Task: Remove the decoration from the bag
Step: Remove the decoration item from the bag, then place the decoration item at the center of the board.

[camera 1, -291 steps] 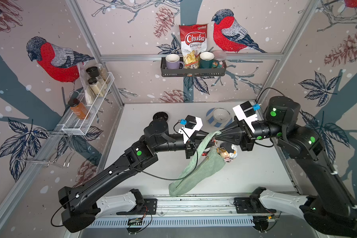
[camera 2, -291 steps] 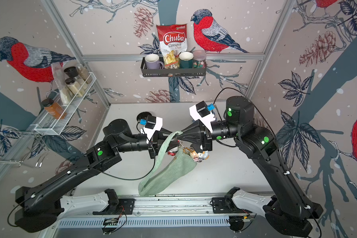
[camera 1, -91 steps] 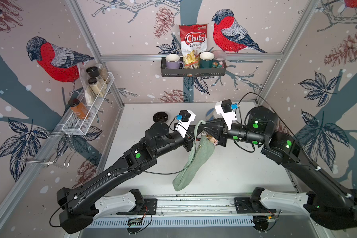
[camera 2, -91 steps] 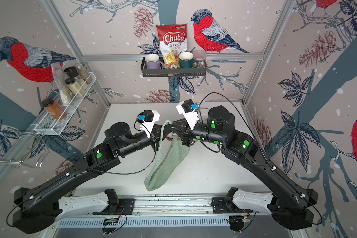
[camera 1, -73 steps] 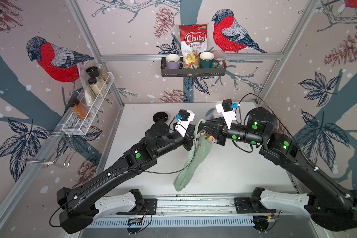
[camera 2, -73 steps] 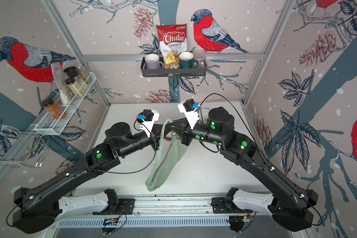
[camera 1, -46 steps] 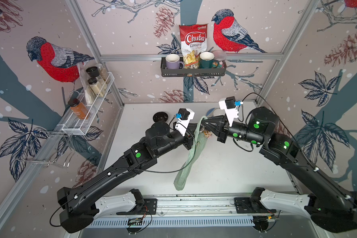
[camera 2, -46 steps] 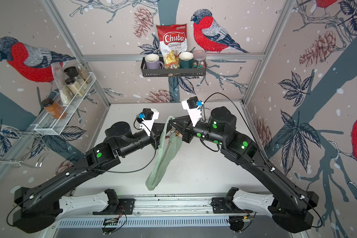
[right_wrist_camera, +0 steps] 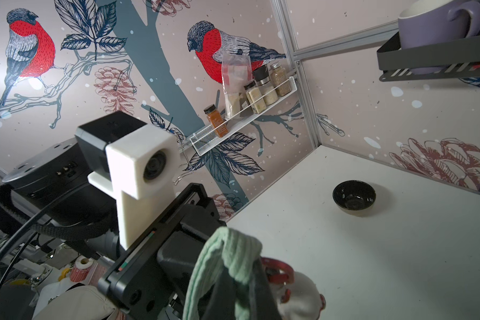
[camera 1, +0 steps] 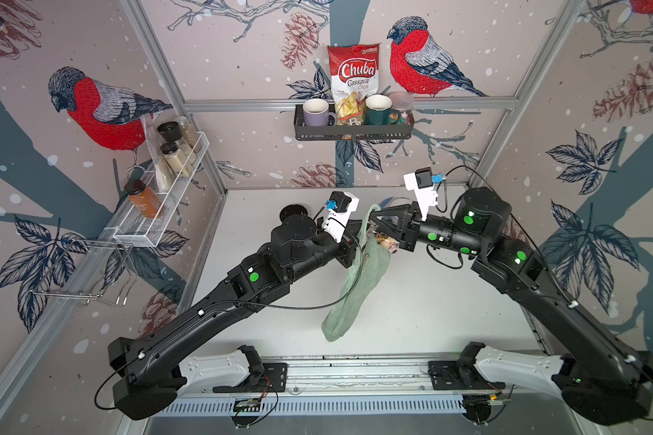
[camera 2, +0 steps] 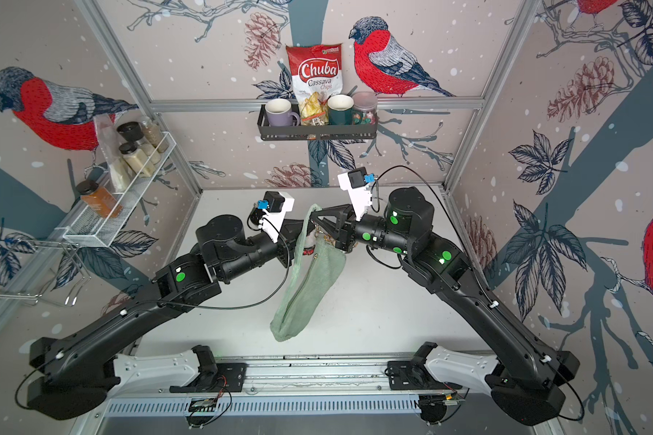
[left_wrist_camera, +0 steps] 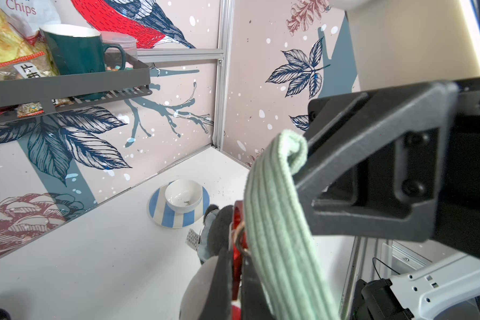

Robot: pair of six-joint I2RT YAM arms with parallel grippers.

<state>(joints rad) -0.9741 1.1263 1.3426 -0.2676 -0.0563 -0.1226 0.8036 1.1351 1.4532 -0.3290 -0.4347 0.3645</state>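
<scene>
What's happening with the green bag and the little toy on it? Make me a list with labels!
bag: sage green, hanging from its strap
right gripper: shut on the strap
left gripper: shut on the red clip
decoration: small plush toy at the bag's top, not yet off
also there: white bowl on striped saucer, black bowl

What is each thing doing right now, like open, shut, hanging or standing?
bag, lifted, hanging down from the grippers
decoration, not yet off, at the bag's top
left gripper, shut on the decoration
right gripper, shut on the bag's strap
black bowl, upright and empty on the table
white bowl, upright on the striped plate
purple mug, upright on the black shelf
green mug, upright on the black shelf
</scene>
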